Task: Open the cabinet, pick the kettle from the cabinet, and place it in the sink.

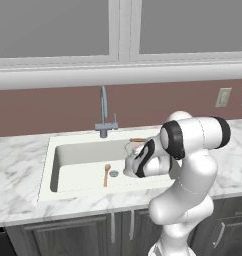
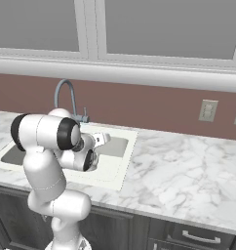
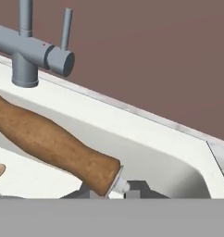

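While the arm reaches over the sink (image 1: 48, 170), the kettle's (image 1: 130, 150) wooden handle bar lies across the front of the gripper's fingers.

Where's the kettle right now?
The kettle hangs over the right part of the sink, right of the faucet; its wooden handle lies across the front of the gripper's fingers in the hand view.

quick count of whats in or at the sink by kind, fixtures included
kettle: 1, over the sink, with a brown handle bar
wooden spoon: 1
faucet: 1
drain: 1
total: 4
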Robot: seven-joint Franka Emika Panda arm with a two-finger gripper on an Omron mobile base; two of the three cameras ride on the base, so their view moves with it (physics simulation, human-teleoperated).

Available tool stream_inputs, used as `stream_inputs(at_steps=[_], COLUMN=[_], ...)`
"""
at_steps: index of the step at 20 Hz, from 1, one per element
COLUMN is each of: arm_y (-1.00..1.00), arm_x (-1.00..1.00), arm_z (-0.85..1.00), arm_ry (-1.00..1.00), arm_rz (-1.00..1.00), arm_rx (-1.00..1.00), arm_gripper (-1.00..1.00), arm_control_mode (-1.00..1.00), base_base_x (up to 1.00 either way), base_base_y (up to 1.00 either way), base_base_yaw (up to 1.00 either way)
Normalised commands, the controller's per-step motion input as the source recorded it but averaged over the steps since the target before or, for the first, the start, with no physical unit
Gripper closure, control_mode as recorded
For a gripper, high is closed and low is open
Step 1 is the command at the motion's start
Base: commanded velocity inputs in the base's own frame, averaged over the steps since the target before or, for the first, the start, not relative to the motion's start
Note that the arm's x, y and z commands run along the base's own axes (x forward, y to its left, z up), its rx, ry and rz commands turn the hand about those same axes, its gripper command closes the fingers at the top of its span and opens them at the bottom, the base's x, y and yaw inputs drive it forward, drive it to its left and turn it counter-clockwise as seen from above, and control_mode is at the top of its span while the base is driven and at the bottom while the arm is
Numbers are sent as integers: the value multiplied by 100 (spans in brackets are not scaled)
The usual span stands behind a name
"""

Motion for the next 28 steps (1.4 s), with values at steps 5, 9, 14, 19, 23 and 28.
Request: stream_inputs(at_steps=[5, 9, 14, 19, 23, 28], arm_y=[0, 0, 0, 0, 0, 0], arm_x=[2, 7, 12, 14, 10, 1], arm_z=[0, -5, -11, -14, -15, -22], arm_ry=[-5, -2, 0, 0, 0, 0], arm_rz=[0, 0, 0, -2, -1, -1], arm_rx=[1, 0, 0, 0, 0, 0], arm_gripper=[100, 100, 100, 100, 100, 100], arm_control_mode=[-100, -100, -100, -100, -100, -100], base_base_x=[0, 0, 0, 0, 0, 0], base_base_y=[0, 0, 0, 0, 0, 0], base_base_yaw=[0, 0, 0, 0, 0, 0])
